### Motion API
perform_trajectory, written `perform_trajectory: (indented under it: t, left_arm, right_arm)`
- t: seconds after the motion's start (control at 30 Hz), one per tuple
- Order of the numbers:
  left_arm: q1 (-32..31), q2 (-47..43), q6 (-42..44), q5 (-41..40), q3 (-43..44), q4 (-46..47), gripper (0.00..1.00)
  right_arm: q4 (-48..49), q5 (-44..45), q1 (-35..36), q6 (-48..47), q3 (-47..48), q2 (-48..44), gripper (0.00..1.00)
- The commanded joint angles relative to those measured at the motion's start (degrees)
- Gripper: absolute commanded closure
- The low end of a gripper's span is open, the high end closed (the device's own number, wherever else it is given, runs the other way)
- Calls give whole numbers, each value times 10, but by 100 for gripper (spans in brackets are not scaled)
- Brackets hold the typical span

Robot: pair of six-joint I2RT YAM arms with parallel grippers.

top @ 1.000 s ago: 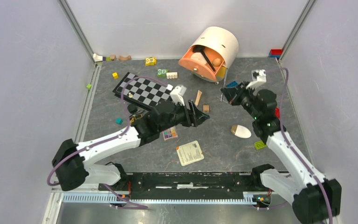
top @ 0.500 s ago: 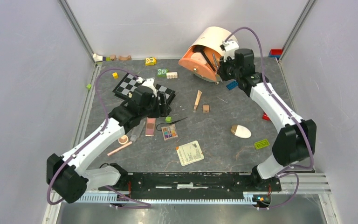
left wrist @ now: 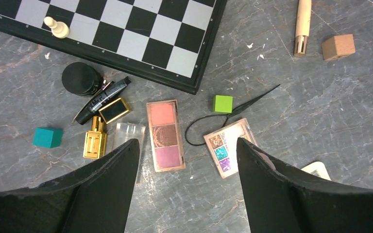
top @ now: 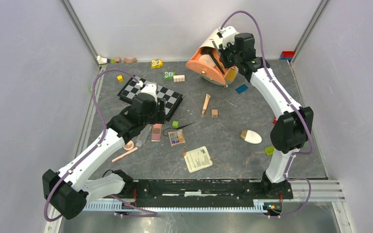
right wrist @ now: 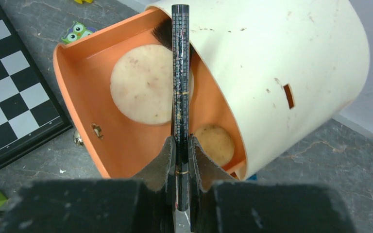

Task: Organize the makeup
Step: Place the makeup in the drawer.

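My right gripper [right wrist: 182,145] is shut on a thin black makeup stick [right wrist: 180,73] with small print, holding it at the mouth of the cream-and-orange round case [right wrist: 281,68], which lies on its side at the back [top: 233,41]. Two round beige pads [right wrist: 148,85] and dark bristles [right wrist: 161,34] show inside the case. My left gripper [left wrist: 187,155] is open above the floor with nothing between its fingers. Just beyond its tips lie a pink palette [left wrist: 165,136] and a multicolour palette [left wrist: 226,145]. A clear tube [left wrist: 126,132], gold lipstick [left wrist: 95,141], black tube [left wrist: 102,99] and black jar [left wrist: 81,78] lie to the left.
The chessboard [left wrist: 126,29] with a white pawn [left wrist: 57,28] lies beyond the makeup. Green [left wrist: 222,103], teal [left wrist: 47,137] and brown [left wrist: 338,46] cubes are scattered about. A beige stick [top: 206,103], white egg sponge [top: 251,137], card [top: 197,158], pink pencil [top: 125,155] and peach compact [top: 128,145] lie around.
My right arm has swung from mid-right up to the case mouth, carrying the black stick. My left arm has pulled back left to above the palettes, jaws widening.
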Motion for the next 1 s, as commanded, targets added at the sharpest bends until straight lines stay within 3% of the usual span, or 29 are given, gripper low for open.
perform_trajectory:
  t: [0.0, 0.27, 0.7, 0.97]
  left_arm:
    - [2, -10, 41, -25, -4, 4, 20]
    - [2, -15, 42, -31, -8, 4, 18]
    - [2, -12, 42, -25, -7, 4, 16]
    - [2, -7, 40, -24, -6, 4, 16]
  right_arm:
    - [-5, -3, 11, -8, 47, 30, 94]
    - [-5, -6, 21, -6, 57, 54, 90]
    - [-6, -5, 22, -3, 54, 51, 65]
    - [18, -10, 23, 16, 59, 14, 64]
